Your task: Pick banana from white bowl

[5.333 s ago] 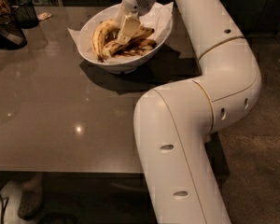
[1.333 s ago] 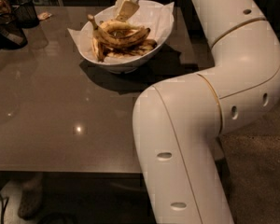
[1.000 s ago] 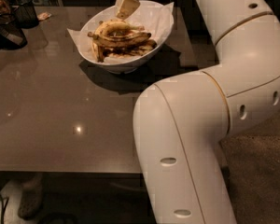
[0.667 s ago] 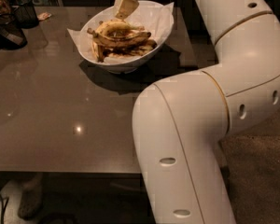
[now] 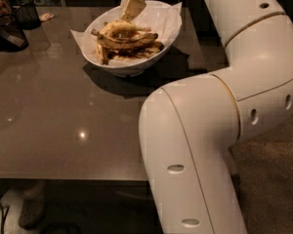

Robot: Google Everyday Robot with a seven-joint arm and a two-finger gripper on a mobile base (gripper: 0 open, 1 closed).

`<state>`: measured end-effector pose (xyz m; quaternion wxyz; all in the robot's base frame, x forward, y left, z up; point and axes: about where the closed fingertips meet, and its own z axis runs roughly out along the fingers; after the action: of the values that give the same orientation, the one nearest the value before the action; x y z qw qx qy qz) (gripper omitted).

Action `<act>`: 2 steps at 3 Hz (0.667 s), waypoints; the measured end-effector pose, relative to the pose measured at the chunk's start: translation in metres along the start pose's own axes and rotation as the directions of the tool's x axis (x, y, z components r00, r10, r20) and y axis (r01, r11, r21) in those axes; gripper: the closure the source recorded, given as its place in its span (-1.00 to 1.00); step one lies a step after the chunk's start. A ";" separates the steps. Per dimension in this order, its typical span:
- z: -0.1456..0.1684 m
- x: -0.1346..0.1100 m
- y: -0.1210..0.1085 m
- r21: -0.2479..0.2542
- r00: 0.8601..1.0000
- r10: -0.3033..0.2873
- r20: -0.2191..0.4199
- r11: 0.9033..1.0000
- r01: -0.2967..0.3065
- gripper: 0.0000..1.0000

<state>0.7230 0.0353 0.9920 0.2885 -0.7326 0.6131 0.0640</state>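
The gripper [image 5: 132,6] hung at the far edge of the scene, just over the far rim of the white bowl [image 5: 136,68], with its pale tip close above the fruit. Whether it was open or closed could not be told, and nothing could be seen held in it. The banana [image 5: 132,39], long, slim and streaked brown-black, lay across the middle of the bowl on the crinkled white paper [image 5: 164,19], just on the near side of a plumper, cleaner yellow banana [image 5: 116,29]. The bowl stood on the far part of the grey table [image 5: 58,111]. A black mesh cup [image 5: 27,12] stood at the far left corner. The white arm [image 5: 210,130] filled the right side
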 end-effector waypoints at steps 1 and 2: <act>0.000 0.000 0.000 0.000 1.000 0.000 0.000 1.000 0.000 -0.76; 0.000 0.000 0.000 0.000 1.000 0.000 0.000 1.000 0.000 -1.00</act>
<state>0.7230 0.0353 0.9920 0.2886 -0.7326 0.6131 0.0640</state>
